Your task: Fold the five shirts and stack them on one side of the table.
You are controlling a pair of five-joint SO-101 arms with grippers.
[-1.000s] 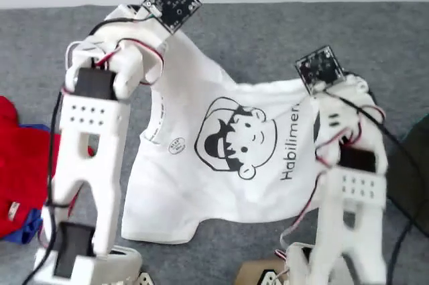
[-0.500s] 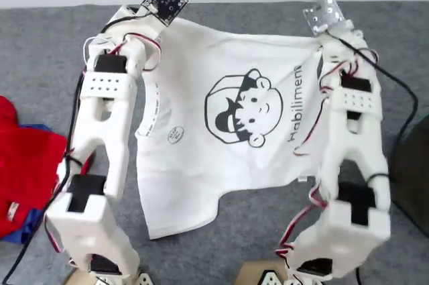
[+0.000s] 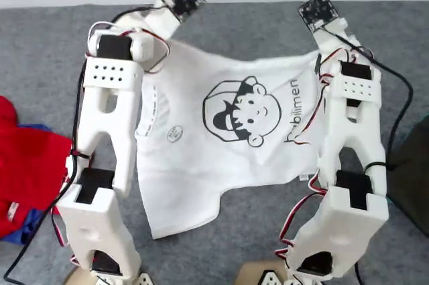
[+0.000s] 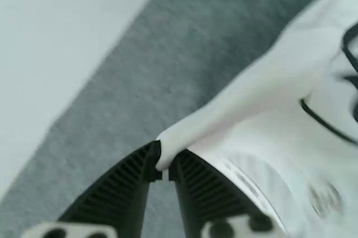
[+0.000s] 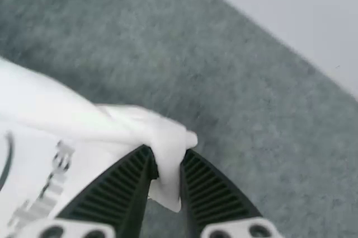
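A white shirt [image 3: 228,144] with a cartoon face print lies stretched across the grey table between both arms. My left gripper [image 4: 161,164] is shut on a corner of the white shirt [image 4: 263,98] near the table's far edge; from above that arm [image 3: 110,97] stands on the left. My right gripper [image 5: 166,172] is shut on a bunched corner of the same shirt [image 5: 84,115]; its arm [image 3: 348,97] stands on the right. The shirt's far edge is held up, and its near part rests on the table.
Red clothing [image 3: 27,164] lies heaped at the left table edge with a blue piece [image 3: 23,231] under it. A dark garment [image 3: 412,164] sits at the right edge. The grey cloth [image 3: 255,30] ends at a pale wall behind.
My right arm has stretched toward the far edge, pulling its corner of the shirt away. The shirt has spread flatter, and its near hem has slid farther from the arm bases.
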